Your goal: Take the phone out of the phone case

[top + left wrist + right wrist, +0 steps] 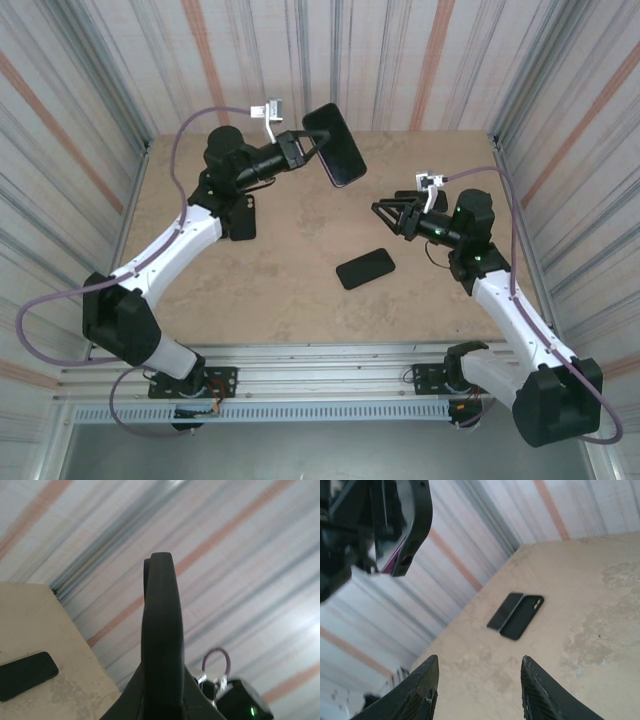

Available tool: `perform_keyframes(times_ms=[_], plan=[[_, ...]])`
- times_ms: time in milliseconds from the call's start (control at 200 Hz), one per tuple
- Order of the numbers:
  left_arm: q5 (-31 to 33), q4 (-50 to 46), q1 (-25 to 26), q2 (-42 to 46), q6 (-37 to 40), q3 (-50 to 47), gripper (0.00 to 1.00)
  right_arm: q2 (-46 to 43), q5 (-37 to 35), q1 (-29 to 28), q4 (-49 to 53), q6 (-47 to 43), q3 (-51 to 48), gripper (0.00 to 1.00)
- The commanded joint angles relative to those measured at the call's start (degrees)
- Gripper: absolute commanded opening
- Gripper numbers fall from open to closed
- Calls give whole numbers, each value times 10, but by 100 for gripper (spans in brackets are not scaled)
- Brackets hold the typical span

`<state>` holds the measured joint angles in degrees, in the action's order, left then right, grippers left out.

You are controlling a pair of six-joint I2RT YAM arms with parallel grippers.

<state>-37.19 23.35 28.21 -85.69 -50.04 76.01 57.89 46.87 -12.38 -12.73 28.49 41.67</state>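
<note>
Left gripper: clamped tight on phone case, raised. Right gripper: jaws parted, empty, high above table.

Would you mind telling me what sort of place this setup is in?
Probably a robot lab test cell: striped wall panels enclose a tan table, with an aluminium mounting rail along its near edge.
</note>
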Motion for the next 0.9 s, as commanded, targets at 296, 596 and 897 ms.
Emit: perform_keyframes(times_ms=[296, 596, 897], plan=[[-238, -132, -7, 50, 368, 19, 0, 35, 174, 1, 185, -326, 99, 41], [-297, -175, -10, 70, 447, 8, 0, 65, 120, -55, 276, -459, 143, 40], [-304, -190, -10, 72, 465, 5, 0, 97, 108, -103, 302, -523, 187, 39]])
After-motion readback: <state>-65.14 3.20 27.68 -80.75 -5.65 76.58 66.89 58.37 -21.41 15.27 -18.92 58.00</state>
